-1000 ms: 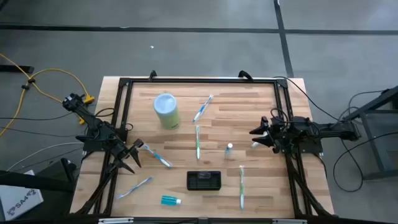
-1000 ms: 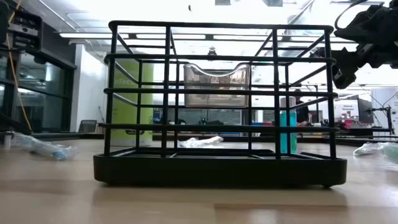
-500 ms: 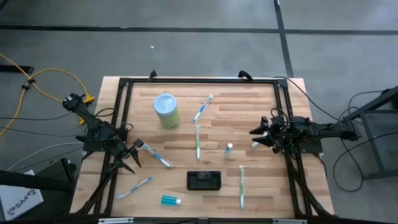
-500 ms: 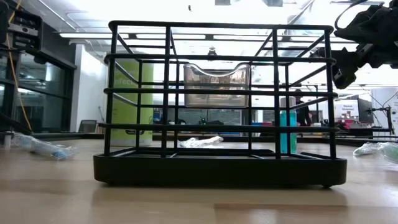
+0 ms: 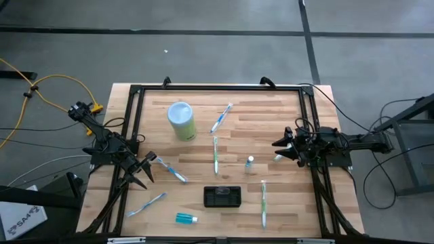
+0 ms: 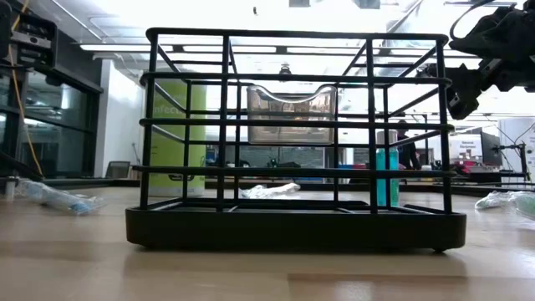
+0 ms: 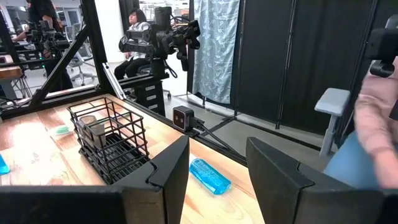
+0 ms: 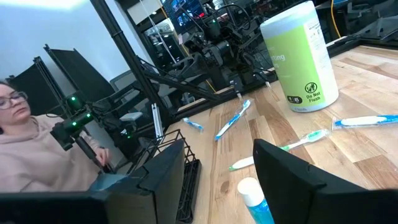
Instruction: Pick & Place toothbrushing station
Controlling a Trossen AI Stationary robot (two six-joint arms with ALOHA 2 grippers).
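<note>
The toothbrushing station (image 5: 222, 196) is a small black wire-frame holder standing on its flat base near the table's front edge, midway between the arms. It fills the low view (image 6: 292, 142) and shows in the left wrist view (image 7: 112, 140). My left gripper (image 5: 146, 169) hangs open at the table's left edge, clear of everything, its fingers apart in its wrist view (image 7: 217, 168). My right gripper (image 5: 278, 150) waits open at the right edge, nothing between its fingers (image 8: 217, 174).
A pale green cylinder (image 5: 182, 120) stands at the back left. Several toothbrushes lie scattered, one (image 5: 215, 154) at the middle, one (image 5: 264, 203) right of the station. A blue tube (image 5: 186, 218) lies at the front edge and a small tube (image 5: 249, 163) near my right gripper. A person sits beyond the table (image 8: 43, 155).
</note>
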